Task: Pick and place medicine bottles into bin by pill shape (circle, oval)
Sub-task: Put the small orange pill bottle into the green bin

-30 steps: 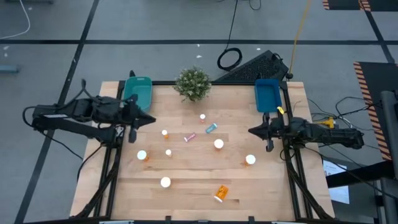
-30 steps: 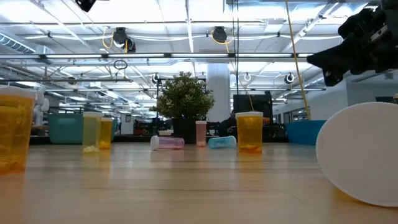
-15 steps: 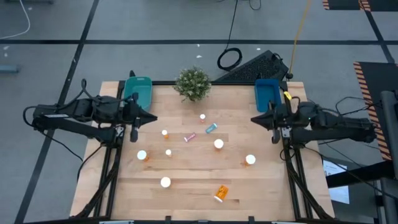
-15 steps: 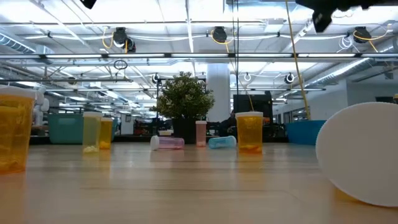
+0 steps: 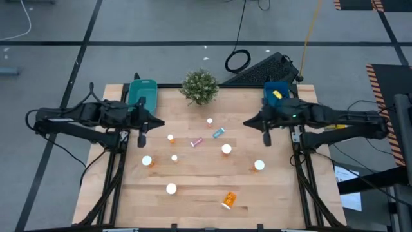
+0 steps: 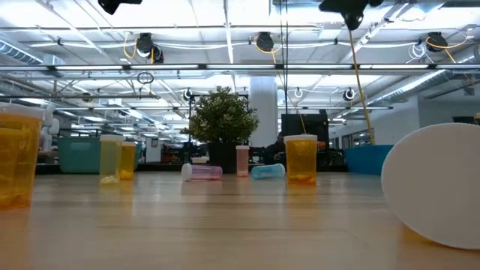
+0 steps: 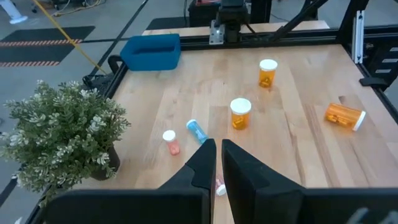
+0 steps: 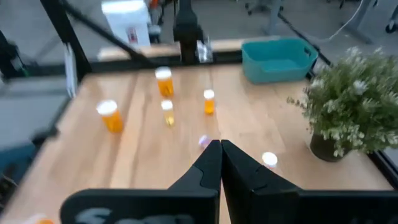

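Left gripper (image 5: 153,122): hung over the left side of the worktop (image 5: 193,193), near the teal bin (image 5: 143,95); its fingers (image 7: 205,163) were pressed nearly together with nothing between them.
Right gripper (image 5: 250,122): reached in over the right side of the worktop, near the blue bin (image 5: 277,98); its fingers (image 8: 208,163) were pressed together and held nothing.
Medicine bottles: spread over the middle and front of the worktop, all outside the bins.
Blue bottle (image 5: 219,133): lay on its side near the centre, just beside the pinkish bottle (image 5: 196,142), also lying down.
Upright orange bottles: one at (image 5: 226,149) just right of centre, one at (image 5: 259,165) nearer the right edge, one at (image 5: 147,161) on the left, one at (image 5: 171,189) toward the front.
Small bottles: three with white caps stood at (image 5: 210,120), (image 5: 170,137) and (image 5: 174,158).
Tipped orange bottle (image 5: 228,200): lay on its side at the front, well apart from the rest.
Potted plant (image 5: 199,86): stood at the back edge between the two bins.
Blue bin contents: something yellow (image 5: 277,95) showed above the bin, on the right arm, not inside; what it was cannot be told.
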Tool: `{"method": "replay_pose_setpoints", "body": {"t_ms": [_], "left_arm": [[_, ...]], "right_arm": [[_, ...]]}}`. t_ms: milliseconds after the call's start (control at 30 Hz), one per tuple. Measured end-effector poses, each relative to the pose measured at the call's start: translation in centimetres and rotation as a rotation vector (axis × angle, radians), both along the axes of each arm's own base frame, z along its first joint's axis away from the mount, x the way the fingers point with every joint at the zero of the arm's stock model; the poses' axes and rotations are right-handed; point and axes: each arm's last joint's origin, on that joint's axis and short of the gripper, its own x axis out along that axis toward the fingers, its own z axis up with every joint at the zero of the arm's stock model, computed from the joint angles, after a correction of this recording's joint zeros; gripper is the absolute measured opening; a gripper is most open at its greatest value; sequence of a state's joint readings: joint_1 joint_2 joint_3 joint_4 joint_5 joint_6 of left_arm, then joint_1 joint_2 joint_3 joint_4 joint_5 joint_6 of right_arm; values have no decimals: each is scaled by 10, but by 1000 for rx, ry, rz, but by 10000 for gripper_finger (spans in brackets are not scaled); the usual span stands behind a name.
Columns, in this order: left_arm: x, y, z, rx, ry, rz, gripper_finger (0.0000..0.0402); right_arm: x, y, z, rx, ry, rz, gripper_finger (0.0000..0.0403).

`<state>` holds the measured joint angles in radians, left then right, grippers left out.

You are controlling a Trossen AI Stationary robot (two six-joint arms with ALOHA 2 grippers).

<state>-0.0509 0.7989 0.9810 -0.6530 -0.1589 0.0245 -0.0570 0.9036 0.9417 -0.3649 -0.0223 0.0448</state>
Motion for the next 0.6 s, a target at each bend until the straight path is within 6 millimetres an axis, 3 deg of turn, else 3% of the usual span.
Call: {"method": "replay_pose_setpoints", "body": {"t_ms": [267,600], "left_arm": [[16,-1,-12,-14,55,10,31],[41,-2,-45,-111,206,81,31]], "right_arm": [[21,-2,-17,-96,93,47,0],[25,-2,-20,-183,112,92,0]]}}
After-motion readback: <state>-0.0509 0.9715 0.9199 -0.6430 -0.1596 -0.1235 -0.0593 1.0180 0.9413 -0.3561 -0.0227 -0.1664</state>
